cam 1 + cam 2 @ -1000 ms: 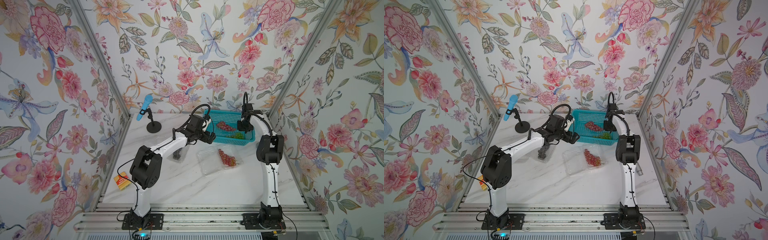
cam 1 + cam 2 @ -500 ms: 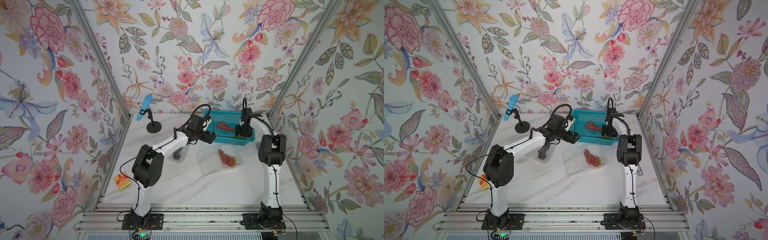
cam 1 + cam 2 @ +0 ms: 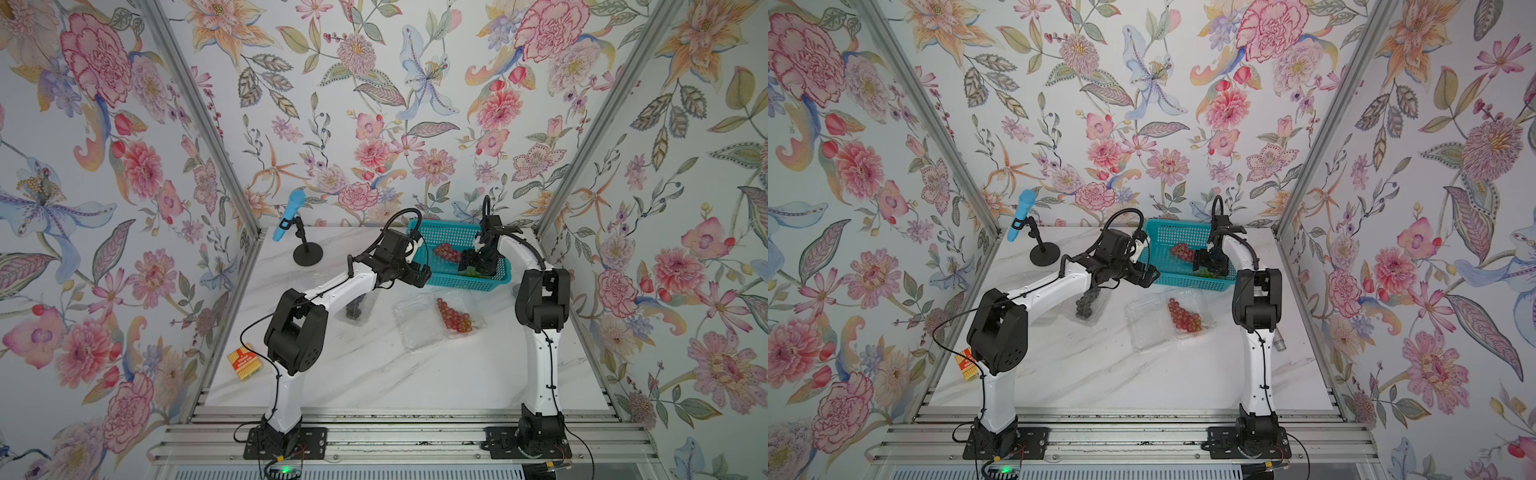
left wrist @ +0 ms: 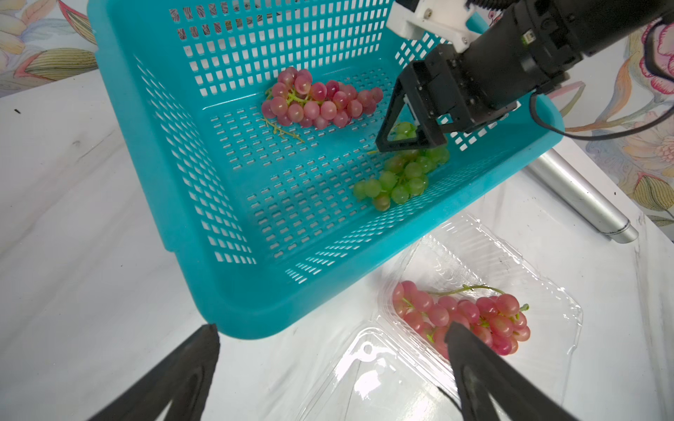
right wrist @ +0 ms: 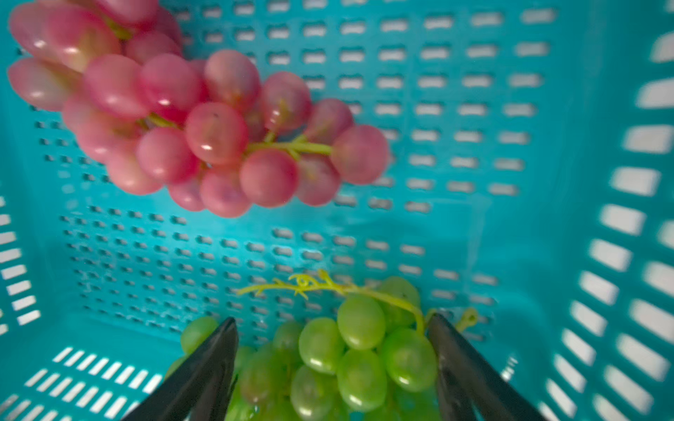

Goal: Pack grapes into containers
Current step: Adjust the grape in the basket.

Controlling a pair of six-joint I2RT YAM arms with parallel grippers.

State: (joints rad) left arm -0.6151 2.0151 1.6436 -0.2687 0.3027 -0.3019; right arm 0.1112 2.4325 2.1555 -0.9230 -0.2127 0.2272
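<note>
- Sitting left, dark grapes [image 3: 1084, 305] are in a container [image 3: 1098, 316].
- Empty, the left gripper [image 4: 332, 330] hovers, jaws wide, beside the basket [image 3: 465, 282].
- Red grapes [image 3: 455, 319] lie in an open container [image 3: 415, 328].
- Unpacked in the basket: red bunch [image 4: 321, 100], and green bunch [image 5: 361, 350] straddled by the right gripper [image 5: 332, 319], spread apart, not clamped.

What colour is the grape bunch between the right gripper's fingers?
Green: the bunch, clearest in the right wrist view.

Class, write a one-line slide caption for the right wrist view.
Right tool, open, straddles the green grapes in the teal basket; red grapes lie nearby.
</note>
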